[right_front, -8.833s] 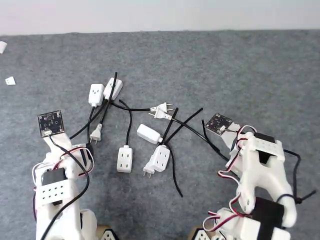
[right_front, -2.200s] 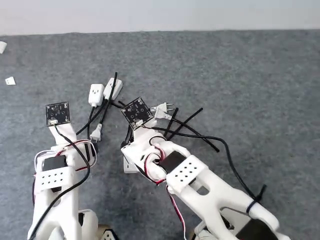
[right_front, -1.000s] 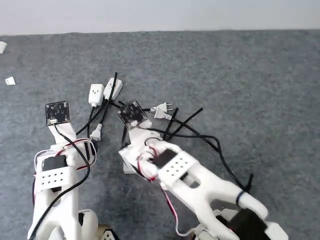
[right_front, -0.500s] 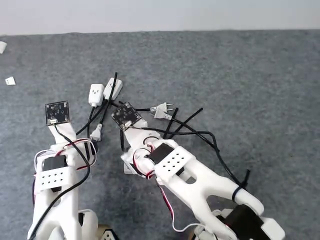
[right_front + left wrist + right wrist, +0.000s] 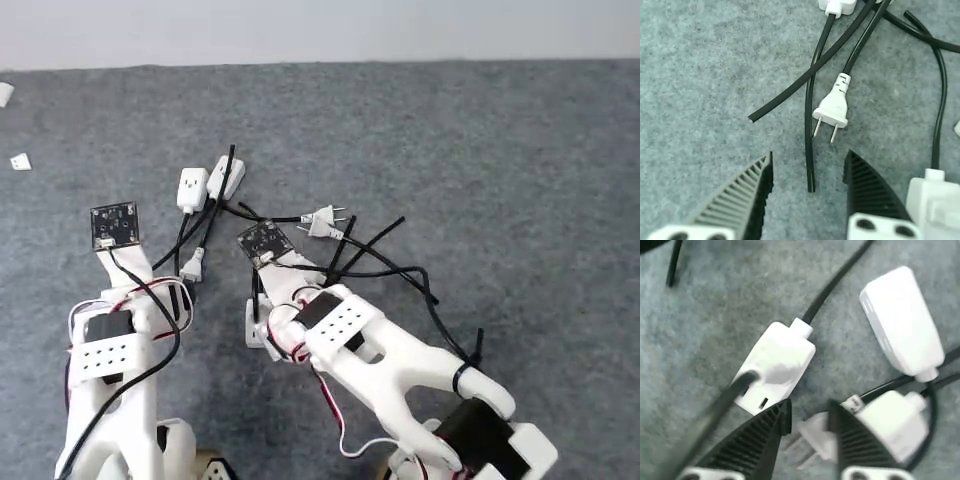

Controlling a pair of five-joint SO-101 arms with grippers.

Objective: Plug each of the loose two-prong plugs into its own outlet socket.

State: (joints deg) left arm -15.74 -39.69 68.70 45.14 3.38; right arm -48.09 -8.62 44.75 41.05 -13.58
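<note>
Left wrist view: L gripper (image 5: 809, 159) spread wide, 2-prong plug (image 5: 832, 107) lies just ahead of tips. Right wrist view: R gripper (image 5: 807, 415) narrowly apart, second plug (image 5: 816, 434) btwn its fingers, socket (image 5: 777, 362) just beyond.

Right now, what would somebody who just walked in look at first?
Probably the tangle of black cords in the middle of the grey table. The right fingers hang open over a white plug beside a socket. The left fingers stand open just short of a loose two-prong plug.
</note>
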